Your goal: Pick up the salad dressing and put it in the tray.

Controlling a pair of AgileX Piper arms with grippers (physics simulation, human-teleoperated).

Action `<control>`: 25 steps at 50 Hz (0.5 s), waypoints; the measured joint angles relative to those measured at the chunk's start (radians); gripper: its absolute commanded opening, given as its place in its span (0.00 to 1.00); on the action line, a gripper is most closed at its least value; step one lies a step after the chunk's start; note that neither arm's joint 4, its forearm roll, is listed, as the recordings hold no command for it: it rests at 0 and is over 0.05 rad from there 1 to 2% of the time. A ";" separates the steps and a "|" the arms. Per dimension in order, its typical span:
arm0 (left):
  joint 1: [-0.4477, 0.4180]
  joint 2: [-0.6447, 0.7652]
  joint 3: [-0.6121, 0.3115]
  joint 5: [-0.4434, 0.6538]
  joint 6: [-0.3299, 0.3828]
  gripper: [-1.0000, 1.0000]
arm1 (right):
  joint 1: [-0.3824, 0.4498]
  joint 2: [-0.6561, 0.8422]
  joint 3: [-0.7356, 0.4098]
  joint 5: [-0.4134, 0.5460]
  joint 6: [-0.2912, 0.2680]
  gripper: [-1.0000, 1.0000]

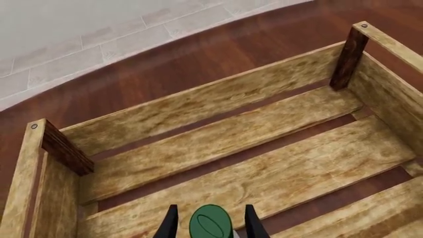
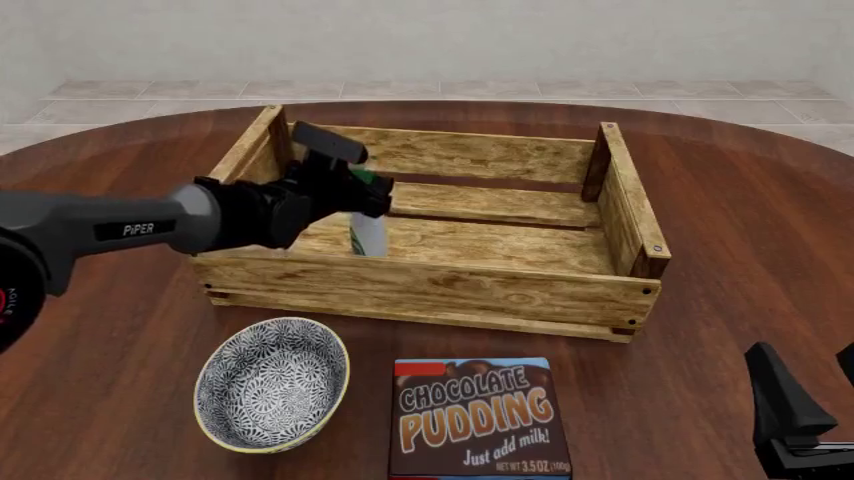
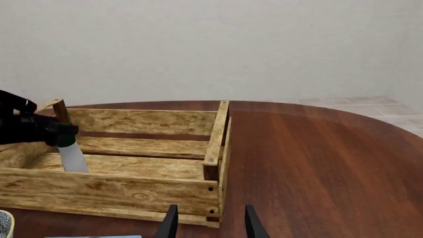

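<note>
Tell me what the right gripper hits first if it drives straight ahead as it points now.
Probably the crate: its near right corner sits dead ahead of the open right gripper in the right wrist view, only bare table between. Depth is uncertain.

I see even, bright, soft light; all three views sharp, no glare or blur, faint shadows inside the tray (image 2: 534, 290).
</note>
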 measured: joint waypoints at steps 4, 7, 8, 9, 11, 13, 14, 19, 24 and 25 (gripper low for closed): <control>-0.002 -0.005 -0.003 0.005 0.002 1.00 | 0.000 0.000 0.000 0.000 0.000 1.00; -0.003 -0.009 -0.005 0.008 0.004 1.00 | 0.000 0.000 0.000 0.000 0.000 1.00; -0.003 -0.010 -0.005 0.009 0.005 1.00 | 0.000 0.000 0.000 0.000 0.000 1.00; -0.003 -0.012 -0.006 0.010 0.005 1.00 | 0.000 0.000 0.000 0.000 0.000 1.00; -0.004 -0.015 -0.007 0.013 0.006 1.00 | 0.000 0.000 0.000 0.000 0.000 1.00; -0.004 -0.019 -0.008 0.015 0.008 1.00 | 0.000 0.000 0.000 0.000 0.000 1.00; -0.005 -0.021 -0.008 0.017 0.008 1.00 | 0.000 0.000 0.000 0.000 0.000 1.00; -0.006 -0.031 -0.010 0.022 0.012 1.00 | 0.000 0.000 0.000 0.000 0.000 1.00; -0.006 -0.040 -0.013 0.027 0.016 1.00 | -0.001 0.000 0.000 -0.001 0.001 1.00; -0.006 -0.042 -0.013 0.028 0.017 1.00 | -0.001 0.000 0.000 -0.001 0.001 1.00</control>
